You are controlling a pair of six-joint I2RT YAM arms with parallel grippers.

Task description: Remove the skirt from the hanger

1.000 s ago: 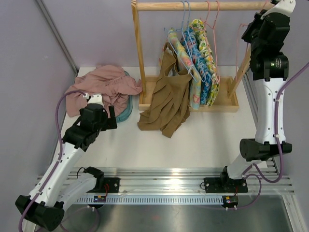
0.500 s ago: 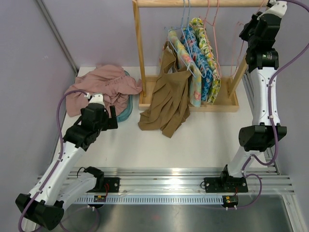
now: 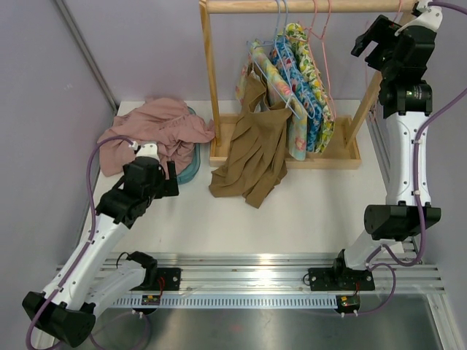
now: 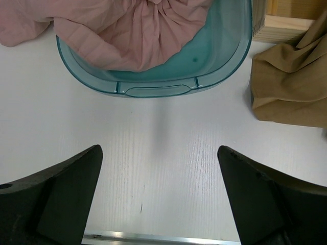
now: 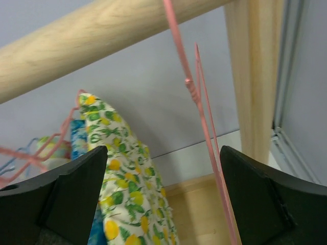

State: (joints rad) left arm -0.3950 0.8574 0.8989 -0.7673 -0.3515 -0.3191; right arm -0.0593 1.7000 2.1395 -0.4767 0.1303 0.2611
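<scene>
Several patterned skirts hang on hangers from the wooden rail (image 3: 306, 7), among them a lemon-print skirt (image 3: 315, 80) (image 5: 122, 204). A brown skirt (image 3: 255, 149) (image 4: 291, 87) droops from the rack onto the table. My right gripper (image 3: 368, 36) (image 5: 163, 150) is open, high up by the rail's right end. A bare pink hanger (image 5: 204, 127) hangs just inside its right finger, and nothing is gripped. My left gripper (image 3: 169, 173) (image 4: 158, 150) is open low over the table, in front of the teal basin (image 4: 225, 66).
A pink garment (image 3: 157, 127) (image 4: 133, 30) fills the teal basin (image 3: 191, 169) and spills over its left side. The rack's right post (image 5: 253, 76) stands close beside my right gripper. The rack's wooden base (image 3: 343, 157) lies on the table at the back.
My right gripper, shut a second ago, has opened by the rail's right end. The hanging skirts have swung slightly left. The left arm has not moved.
</scene>
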